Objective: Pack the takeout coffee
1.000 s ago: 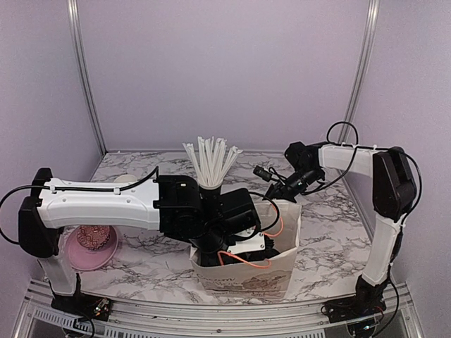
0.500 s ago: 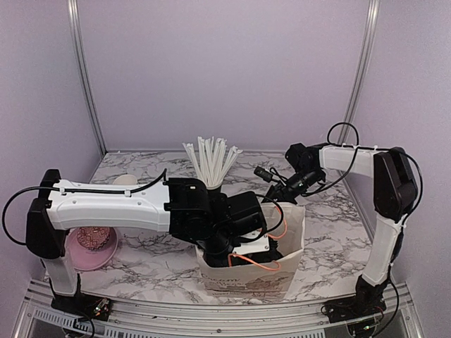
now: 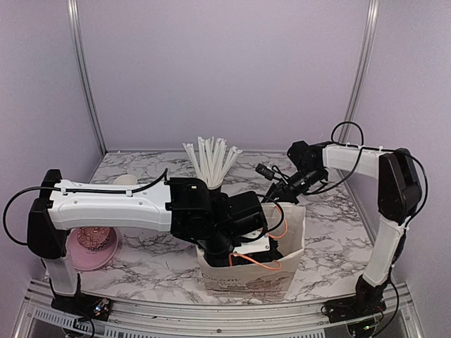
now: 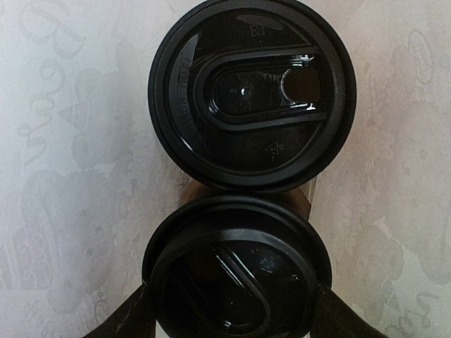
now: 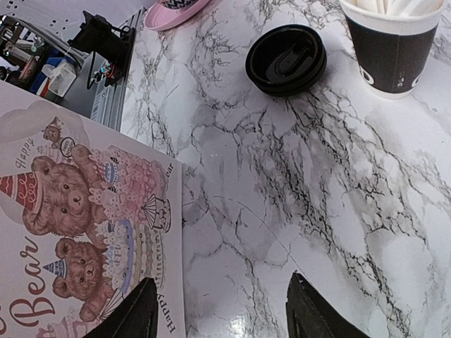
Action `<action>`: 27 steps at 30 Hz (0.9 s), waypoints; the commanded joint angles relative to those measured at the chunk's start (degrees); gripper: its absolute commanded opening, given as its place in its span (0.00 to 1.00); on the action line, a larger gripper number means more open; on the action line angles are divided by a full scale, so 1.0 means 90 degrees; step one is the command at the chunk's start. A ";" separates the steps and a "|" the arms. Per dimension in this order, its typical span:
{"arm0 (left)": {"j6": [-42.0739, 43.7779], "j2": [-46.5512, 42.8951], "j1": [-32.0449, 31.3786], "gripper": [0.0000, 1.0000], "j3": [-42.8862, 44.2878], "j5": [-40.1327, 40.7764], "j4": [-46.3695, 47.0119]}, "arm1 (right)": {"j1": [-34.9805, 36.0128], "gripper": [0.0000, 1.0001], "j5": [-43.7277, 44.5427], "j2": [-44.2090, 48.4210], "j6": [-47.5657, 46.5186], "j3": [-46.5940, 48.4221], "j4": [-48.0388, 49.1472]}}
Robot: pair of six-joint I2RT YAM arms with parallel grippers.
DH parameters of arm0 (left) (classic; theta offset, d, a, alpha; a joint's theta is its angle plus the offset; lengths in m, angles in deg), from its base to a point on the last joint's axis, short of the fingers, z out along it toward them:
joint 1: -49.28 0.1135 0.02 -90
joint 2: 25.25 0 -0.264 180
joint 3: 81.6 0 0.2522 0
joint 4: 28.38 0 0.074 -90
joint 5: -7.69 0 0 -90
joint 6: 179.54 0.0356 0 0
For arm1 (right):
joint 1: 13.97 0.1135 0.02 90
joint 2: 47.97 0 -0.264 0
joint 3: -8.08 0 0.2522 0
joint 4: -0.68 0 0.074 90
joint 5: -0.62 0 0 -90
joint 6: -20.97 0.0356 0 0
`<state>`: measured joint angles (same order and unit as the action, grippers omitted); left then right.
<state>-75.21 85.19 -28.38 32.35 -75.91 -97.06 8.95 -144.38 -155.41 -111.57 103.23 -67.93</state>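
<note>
In the left wrist view two black-lidded takeout coffee cups stand side by side inside the paper bag (image 4: pixel 63 141). My left gripper (image 4: pixel 236 313) grips the near cup (image 4: pixel 236 271), with a finger on each side just under its lid. The far cup (image 4: pixel 250 91) stands free beyond it. In the top view my left wrist (image 3: pixel 236 229) reaches down into the bag (image 3: pixel 246 278), and both cups are hidden there. My right gripper (image 3: pixel 273 196) is open at the bag's far right rim. In its own view the right gripper (image 5: pixel 222 280) is open, with the bag's printed wall (image 5: pixel 77 211) by its left finger.
A black cup of white straws (image 3: pixel 210 182) stands just behind the bag and shows in the right wrist view (image 5: pixel 394 49). A loose black lid (image 5: pixel 285 60) lies on the marble beside it. A pink plate (image 3: pixel 88 246) and a lidless white cup (image 3: pixel 125 180) sit at the left.
My left arm has shifted only slightly, still down in the bag with the cup. The bag's right rim has shifted slightly outward. The right arm has barely moved.
</note>
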 commanded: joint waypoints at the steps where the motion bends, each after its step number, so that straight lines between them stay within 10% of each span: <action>1: -0.0085 0.0589 0.0043 0.45 -0.0256 -0.0309 -0.0252 | 0.0022 0.60 -0.0065 0.0211 -0.0012 -0.0002 0.0036; 15: -0.0472 -0.0561 0.0027 0.79 0.0216 0.0020 -0.0262 | 0.0022 0.61 -0.0073 0.0435 -0.0048 0.0065 -0.0161; 27: -0.0407 -0.0947 0.0023 0.83 0.0522 0.0074 -0.0248 | 0.0022 0.61 0.0027 0.0318 -0.0082 0.0410 -0.0436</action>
<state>-78.84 79.59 -28.28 34.07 -75.85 -98.04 8.95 -144.32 -152.48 -111.55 103.69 -69.86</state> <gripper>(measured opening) 0.825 0.612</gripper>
